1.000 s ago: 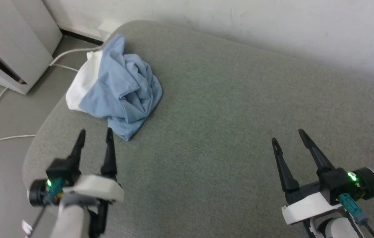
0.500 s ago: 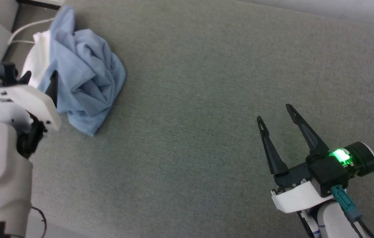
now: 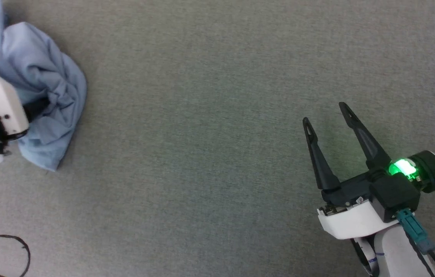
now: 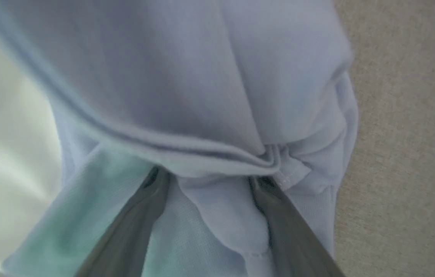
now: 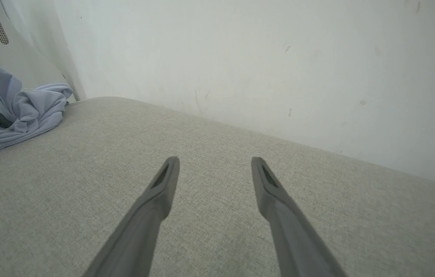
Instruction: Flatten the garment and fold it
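At far left of the head view, the crumpled light blue soft-knit garment (image 3: pixel 50 79) lies heaped on the grey fabric-covered desk (image 3: pixel 217 161). The left claw (image 3: pixel 43 104) is pushed into the heap. Left wrist view: its two dark fingers (image 4: pixel 136 223) stand apart, tips hidden under a thick rolled fold, with a lobe of blue cloth (image 4: pixel 202 77) bulging between them. Nothing is pinched. White fabric shows at that view's left edge.

The right claw (image 3: pixel 324 113) hovers over bare desk, well apart from the garment, with its jaws spread and empty. A green lamp (image 3: pixel 404 168) is lit on its wrist. Right wrist view: the fingers (image 5: pixel 163 192) point toward a white wall (image 5: pixel 240 57), and the garment (image 5: pixel 29 111) lies far left.
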Tool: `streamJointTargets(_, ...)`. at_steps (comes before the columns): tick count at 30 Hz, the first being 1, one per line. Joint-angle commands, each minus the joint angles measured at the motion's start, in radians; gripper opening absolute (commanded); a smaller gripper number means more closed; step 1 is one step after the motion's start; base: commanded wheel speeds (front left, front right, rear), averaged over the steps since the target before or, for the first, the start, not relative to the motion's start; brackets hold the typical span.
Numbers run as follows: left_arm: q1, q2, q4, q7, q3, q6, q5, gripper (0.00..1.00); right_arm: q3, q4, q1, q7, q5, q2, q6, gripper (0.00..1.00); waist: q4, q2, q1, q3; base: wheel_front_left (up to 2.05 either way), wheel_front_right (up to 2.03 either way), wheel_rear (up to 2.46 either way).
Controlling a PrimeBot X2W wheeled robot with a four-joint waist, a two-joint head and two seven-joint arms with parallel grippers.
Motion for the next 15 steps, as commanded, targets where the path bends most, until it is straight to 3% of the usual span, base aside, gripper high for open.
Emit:
streamJointTargets(1, 0.008, 0.004, 0.018, 0.032, -0.018, -0.006, -0.018, 1.0, 0.0, -0.004, -0.016, -0.005, 0.007, 0.0, -0.002, 1.0, -0.037, 0.0, -0.0001, 0.026, 0.0, 0.0, 0.0)
streamJointTargets(3, 0.015, 0.018, 0.024, 0.068, -0.033, -0.006, -0.048, 1.0, -0.002, -0.004, -0.016, -0.005, 0.01, 0.0, -0.002, 1.0, -0.043, 0.0, -0.0001, 0.024, 0.0, 0.0, 0.0)
streamJointTargets(4, 0.02, 0.025, 0.025, 0.083, -0.041, -0.006, -0.062, 0.67, -0.004, -0.003, -0.015, -0.005, 0.012, 0.0, -0.002, 1.0, -0.046, 0.0, -0.0001, 0.022, 0.0, 0.0, 0.0)
streamJointTargets(5, 0.026, 0.03, 0.02, 0.094, -0.05, -0.006, -0.074, 0.0, -0.006, -0.002, -0.015, -0.005, 0.014, 0.0, -0.002, 1.0, -0.047, 0.0, -0.0001, 0.019, 0.0, 0.0, 0.0)
streamJointTargets(10, 0.054, 0.048, 0.001, 0.071, -0.071, -0.006, -0.123, 0.0, -0.016, 0.011, -0.006, -0.005, 0.021, 0.0, -0.002, 1.0, -0.044, 0.0, -0.0001, -0.007, 0.0, 0.0, 0.0)
streamJointTargets(15, 0.06, 0.067, -0.014, -0.062, -0.075, -0.006, -0.128, 0.0, -0.014, 0.027, 0.003, -0.005, 0.029, 0.0, -0.002, 1.0, -0.034, 0.0, -0.0001, -0.07, 0.0, 0.0, 0.0)
